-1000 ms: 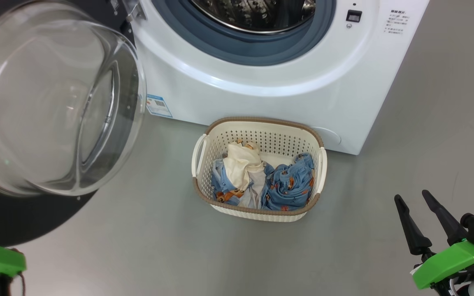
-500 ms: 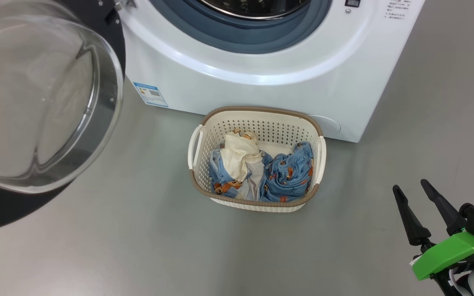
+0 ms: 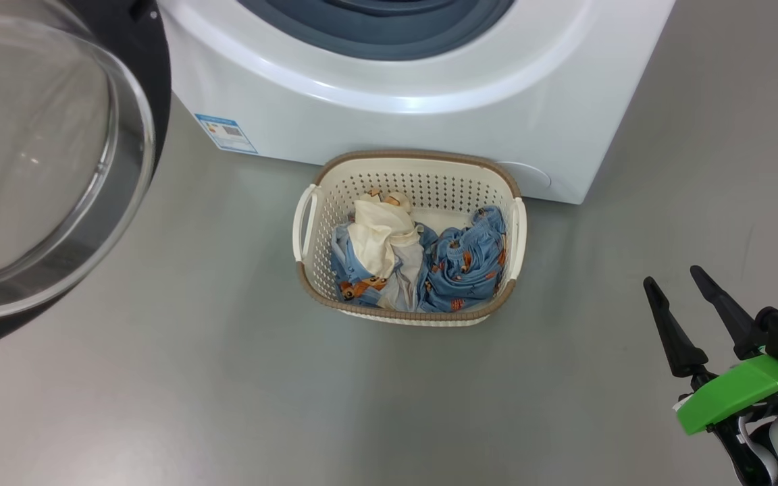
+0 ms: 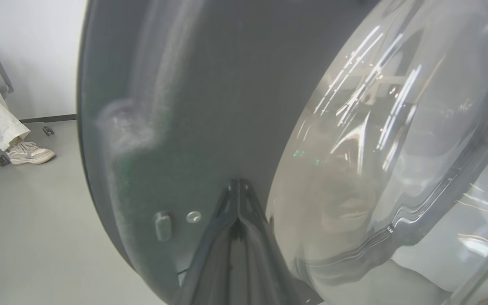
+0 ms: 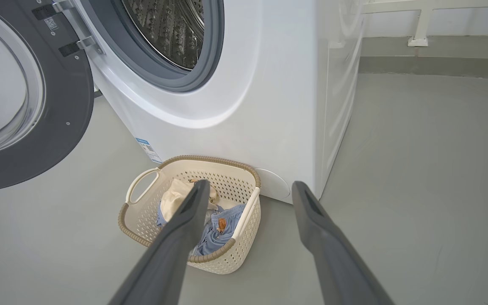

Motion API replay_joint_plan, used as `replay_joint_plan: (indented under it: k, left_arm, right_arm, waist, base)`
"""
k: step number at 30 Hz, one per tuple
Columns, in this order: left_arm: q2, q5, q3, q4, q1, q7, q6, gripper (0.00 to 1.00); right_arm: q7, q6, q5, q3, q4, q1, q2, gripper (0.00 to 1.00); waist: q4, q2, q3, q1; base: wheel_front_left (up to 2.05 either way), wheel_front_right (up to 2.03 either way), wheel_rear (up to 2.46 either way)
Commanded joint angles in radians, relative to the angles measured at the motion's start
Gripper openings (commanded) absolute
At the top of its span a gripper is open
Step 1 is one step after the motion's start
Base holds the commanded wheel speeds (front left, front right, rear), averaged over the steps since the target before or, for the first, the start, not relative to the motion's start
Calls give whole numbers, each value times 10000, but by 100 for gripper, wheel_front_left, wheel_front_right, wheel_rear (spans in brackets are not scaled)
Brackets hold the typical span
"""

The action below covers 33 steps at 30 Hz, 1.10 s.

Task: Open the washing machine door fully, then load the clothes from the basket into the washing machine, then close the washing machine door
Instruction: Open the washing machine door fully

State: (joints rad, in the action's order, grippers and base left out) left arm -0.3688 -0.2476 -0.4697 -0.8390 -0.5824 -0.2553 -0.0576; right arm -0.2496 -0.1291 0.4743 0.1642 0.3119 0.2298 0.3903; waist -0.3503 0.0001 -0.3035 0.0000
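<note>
The washing machine [image 3: 416,101] stands at the top of the head view with its door [image 3: 38,155] swung out to the left, glass bowl facing me. The basket [image 3: 409,158] sits on the floor against the machine's front and holds the clothes [image 3: 456,270], blue printed cloth with a cream piece. My right gripper [image 3: 672,277] hovers open at the lower right, apart from the basket. In the right wrist view my right gripper [image 5: 250,184] points at the basket [image 5: 210,159] and the clothes. My left gripper [image 4: 237,183] is shut, tips close against the door's dark inner face [image 4: 176,106].
Bare grey floor [image 3: 227,391] surrounds the basket. A seated person's shoe [image 4: 28,153] and trouser leg rest on the floor far left in the left wrist view. A low wall ledge [image 5: 434,59] runs behind the machine.
The head camera has moved, sliding the whole picture up and left. The door has swung wider away from the machine. The left gripper's green mount has left the head view.
</note>
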Motion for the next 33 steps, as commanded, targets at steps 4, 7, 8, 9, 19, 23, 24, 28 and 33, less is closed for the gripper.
replay_joint_plan:
  k: [4,7,8,9,19,23,24,28,33]
  left_arm:
    - [-911,307,-578,-90,-491,-64,-46,0]
    - [-932,402,-765,-252,-621,-64,-95,0]
    - [-916,402,-840,-296,-661,-64,-126,0]
    - [-902,422,-889,-327,-676,-64,-161,0]
    - [-247,645,-1190,180,-70,-64,-505,0]
    - [140,741,-1260,602,415,-64,-610,0]
    - [239,774,-1252,706,556,-64,-631,0]
    - [625,817,-1190,1212,1081,-64,-693,0]
    - [1134,701,-869,1943,1735,-64,-724,0]
  right_arm:
    - [-122,-16,-157,282,-215,198,166,100]
    - [-122,-16,-178,308,-185,267,162,100]
    - [-122,-16,-183,309,-169,277,157,100]
    - [-122,-16,-187,307,-156,279,148,100]
    - [-122,-16,-120,286,-65,56,-78,100]
    - [-122,-16,-48,272,-42,-138,-161,100]
    - [-122,-16,-32,277,-40,-191,-188,100]
    - [-122,-16,35,273,-31,-402,-278,100]
    - [-122,-16,98,298,-26,-591,-394,100]
  waist:
    - [136,-1,-220,0]
    - [160,-1,-272,0]
    - [158,-1,-260,0]
    - [155,-1,-246,0]
    - [44,-1,382,0]
    - [-62,-1,832,0]
    - [-82,-1,952,0]
    - [-172,-1,1330,0]
    - [-213,-1,1675,0]
  base:
    - [0,0,0]
    - [0,0,0]
    - [0,0,0]
    - [0,0,0]
    - [0,0,0]
    - [0,0,0]
    - [0,0,0]
    - [0,0,0]
    - [0,0,0]
